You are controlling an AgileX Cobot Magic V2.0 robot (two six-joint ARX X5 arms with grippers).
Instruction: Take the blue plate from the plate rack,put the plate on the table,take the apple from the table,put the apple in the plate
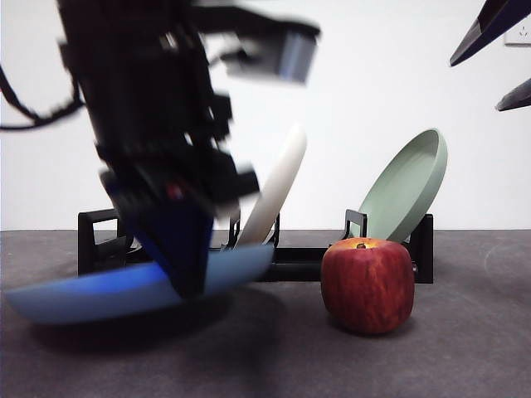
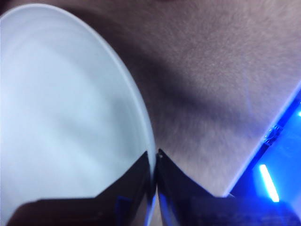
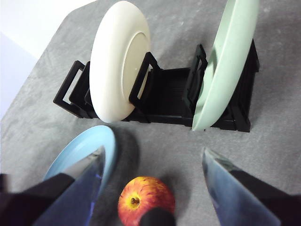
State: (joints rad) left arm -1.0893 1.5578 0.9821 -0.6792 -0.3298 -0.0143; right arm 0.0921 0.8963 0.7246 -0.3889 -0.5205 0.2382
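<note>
Front view: the left end effector (image 1: 189, 278) is clamped on the blue plate's (image 1: 91, 294) rim, lowering it nearly flat onto the tabletop (image 1: 465, 356); next, release; the right end effector (image 3: 153, 188), jaws apart, hovers high to the right of the apple (image 1: 367, 284).

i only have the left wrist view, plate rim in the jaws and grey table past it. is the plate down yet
Observer: Nearly. In the front view the blue plate is tilted, its far edge low at the table, the left gripper shut on the raised rim.
Operator: where's the apple
Observer: The apple stands upright on the table beside the plate, apart from it, in front of the plate rack.
Operator: rack empty now?
Observer: No. A cream-white plate and a sage-green plate lean in its slots.
Operator: right arm?
Observer: The right gripper is open, up and to the right of the apple.
</note>
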